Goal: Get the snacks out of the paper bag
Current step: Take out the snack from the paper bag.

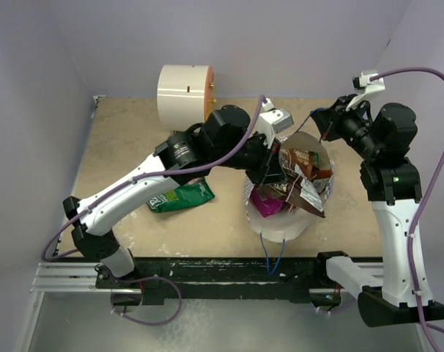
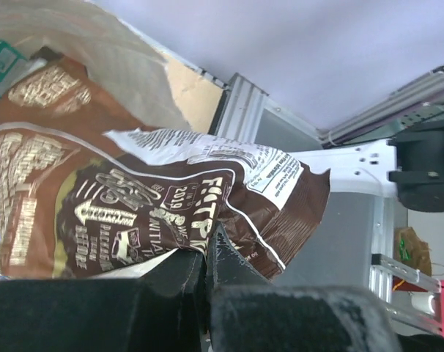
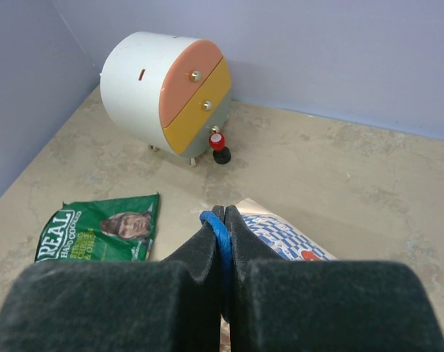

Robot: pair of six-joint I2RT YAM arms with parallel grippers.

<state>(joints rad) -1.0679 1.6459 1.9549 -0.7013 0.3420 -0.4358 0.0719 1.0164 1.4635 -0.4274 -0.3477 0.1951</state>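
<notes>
Currently, a brown snack packet is being pinched by the left fingers, while the bag's blue cord handle is being clamped by the right fingers, steadying the paper bag.

Bag mouth: the paper bag stands open upward, but brown packets and a purple packet crowd it, and the left arm reaches across its left rim.
Left fingers: pinched on a brown packet that fills most of the left wrist view, blocking sight of the bag's inside.
Right side of bag: the right gripper clamps the blue cord handle at the far rim; the right arm stands beside that side.
Left desk: a green packet lies flat under the left arm; bare desk lies around it.
Far left corner: a white drum stands against the wall, well apart from the bag.
Near edge: the bag reaches almost to the rail, its near blue handle hanging over it.
</notes>
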